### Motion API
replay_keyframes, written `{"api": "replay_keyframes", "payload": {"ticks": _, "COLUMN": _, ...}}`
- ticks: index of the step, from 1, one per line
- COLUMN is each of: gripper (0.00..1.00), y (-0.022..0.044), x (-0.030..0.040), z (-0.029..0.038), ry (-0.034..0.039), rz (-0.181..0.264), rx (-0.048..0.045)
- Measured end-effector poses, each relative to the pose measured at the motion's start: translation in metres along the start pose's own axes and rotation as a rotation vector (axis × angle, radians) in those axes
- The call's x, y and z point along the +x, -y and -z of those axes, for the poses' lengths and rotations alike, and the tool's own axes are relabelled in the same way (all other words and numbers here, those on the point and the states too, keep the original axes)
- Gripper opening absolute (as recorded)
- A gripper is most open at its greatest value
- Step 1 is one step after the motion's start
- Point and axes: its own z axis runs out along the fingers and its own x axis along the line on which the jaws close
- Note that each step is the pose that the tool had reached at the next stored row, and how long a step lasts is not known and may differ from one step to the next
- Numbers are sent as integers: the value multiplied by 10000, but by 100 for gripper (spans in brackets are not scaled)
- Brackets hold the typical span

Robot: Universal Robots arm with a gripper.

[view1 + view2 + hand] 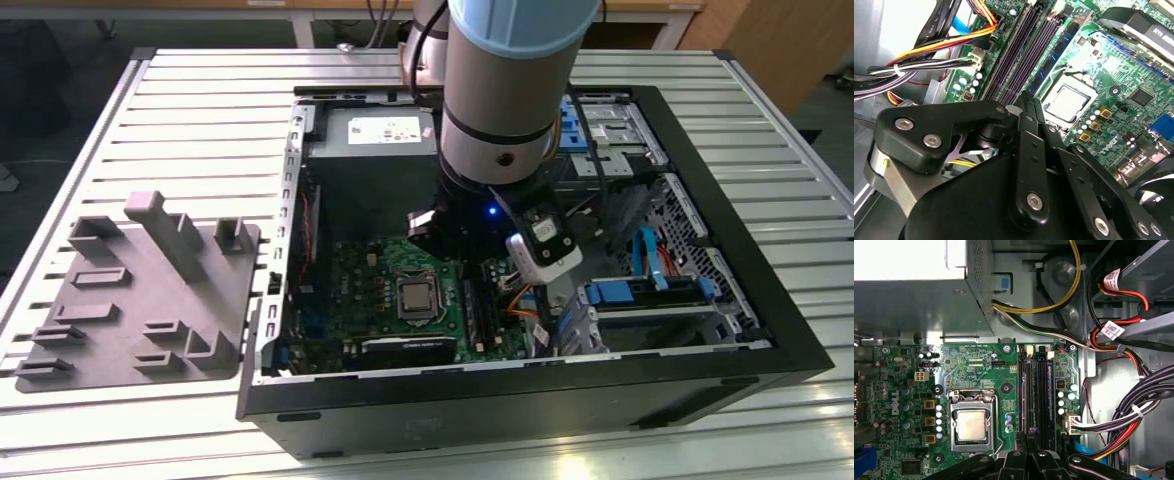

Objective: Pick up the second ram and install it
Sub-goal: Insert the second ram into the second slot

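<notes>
Grey plastic catches the eye first in the exterior view: the holder tray (120, 345) lies on the slatted desk (200, 100) at the exterior view's left, well apart from the arm (501, 80), which hangs over the open computer case (534, 405). That view gives the whole layout. The second wrist view gives the close work: the pincer (1023, 100) has its black fingers (1026, 150) drawn together just over the memory slots (1009, 62). A dark-blue stick runs on from their tips on the processor (1069, 100) side. I take it for the second ram (1061, 52), down at slot level, though I cannot tell whether it is pinched or merely pressed. The first wrist view looks straight down and shows alignment: the pincer (1027, 442) sits in line with one slot, while another blue stick (1051, 400) stands in the slot nearest the cables (1114, 415). I'd say the job wants the stick square to its slot and pressed evenly, straight down, clear of those cables.
</notes>
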Motion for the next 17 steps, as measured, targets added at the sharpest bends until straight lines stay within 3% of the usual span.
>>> {"api": "replay_keyframes", "payload": {"ticks": 17, "gripper": 12, "y": -2, "x": -54, "z": -6, "ry": 0, "rz": 0, "rx": -1}}
